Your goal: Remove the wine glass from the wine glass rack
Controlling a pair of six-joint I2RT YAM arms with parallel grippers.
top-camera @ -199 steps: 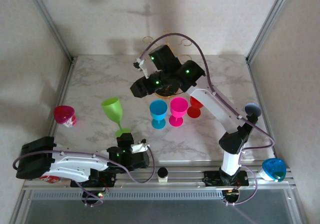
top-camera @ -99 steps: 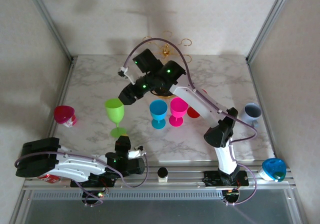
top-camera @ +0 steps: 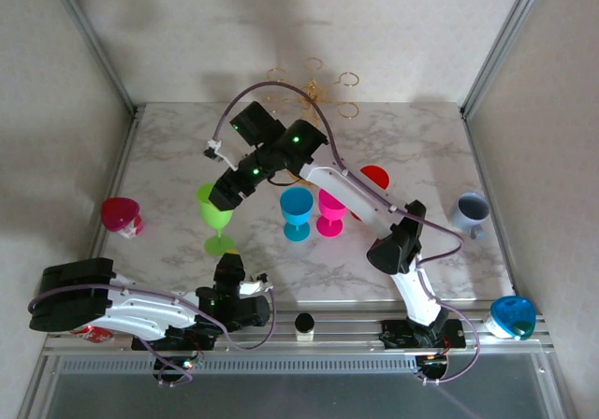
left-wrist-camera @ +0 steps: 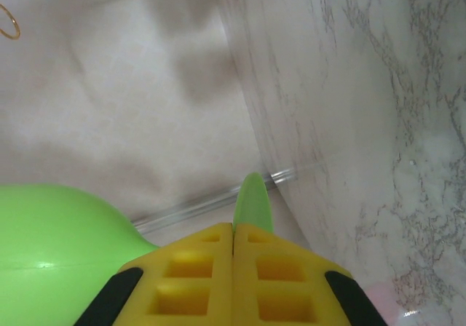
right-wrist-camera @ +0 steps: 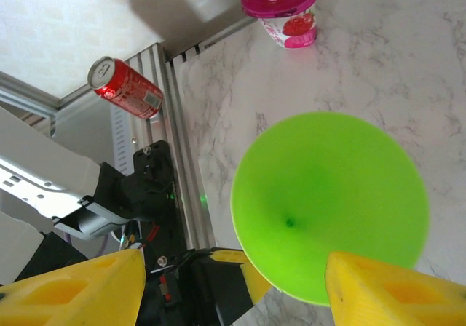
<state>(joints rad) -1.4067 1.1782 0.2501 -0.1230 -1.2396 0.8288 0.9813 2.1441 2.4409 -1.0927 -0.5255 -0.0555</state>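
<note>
Right arm: is being held stretched from its base at 5 o'clock across the tabletop (top-camera: 168,152) toward 9 o'clock, with the elbow raised and the wrist bent downward. The right hand (top-camera: 221,195) is being held directly over the green wine glass (top-camera: 214,208), pointing down into its bowl. In the right wrist view the yellow fingers (right-wrist-camera: 73,289) are being kept wide apart, open, with the bowl between them. One finger is being seen overlapping the rim, and contact there cannot be told. Nothing is being gripped.

Green wine glass: is being seen held upright above the tabletop, by its foot in the left hand, at about 8 o'clock from the tabletop's centre. The wine glass rack (top-camera: 314,84) is being seen at 12 o'clock, against the back wall, well apart from the glass.

Left arm: is being held low along the near edge, from 7 o'clock toward 6 o'clock. The left hand (top-camera: 228,266) is being pointed toward 12 o'clock, at the glass's foot. Its fingers (left-wrist-camera: 189,282) are being pressed closed on the foot. A green sliver is being seen just past the tips.

Other items: a blue glass (top-camera: 297,210), a magenta glass (top-camera: 332,209) and a red glass (top-camera: 374,178) are being seen at 3 o'clock of the green one. A pink-lidded cup (top-camera: 121,215) is being seen at the 9 o'clock edge.
</note>
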